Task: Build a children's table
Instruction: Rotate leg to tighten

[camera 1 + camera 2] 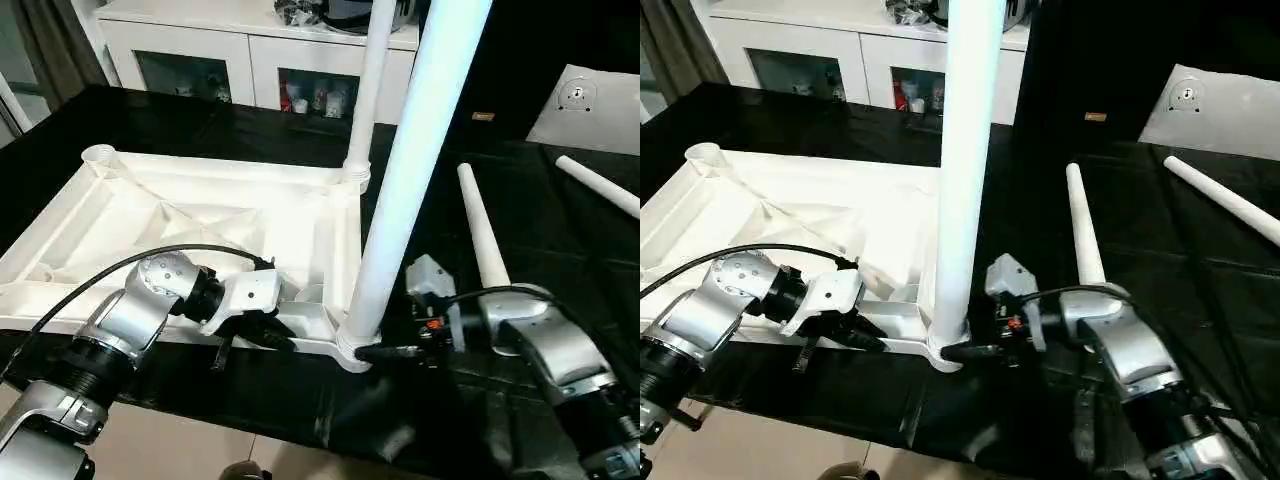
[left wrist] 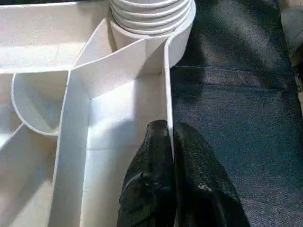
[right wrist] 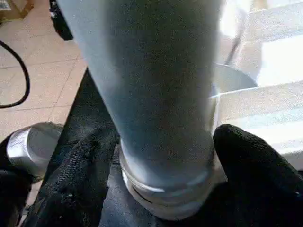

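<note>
Upright leg (image 1: 400, 190) stands between the right tool's (image 3: 163, 156) fingers.

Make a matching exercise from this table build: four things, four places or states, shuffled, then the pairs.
Things:
1. left tool
2. right tool
3. near-corner leg
4. loose leg

States:
A. lying on the black cloth
B. standing in a corner socket
C. pinched on the tabletop's rim
D. fingers either side of a leg's base

Pairs: 1-C, 2-D, 3-B, 4-A
</note>
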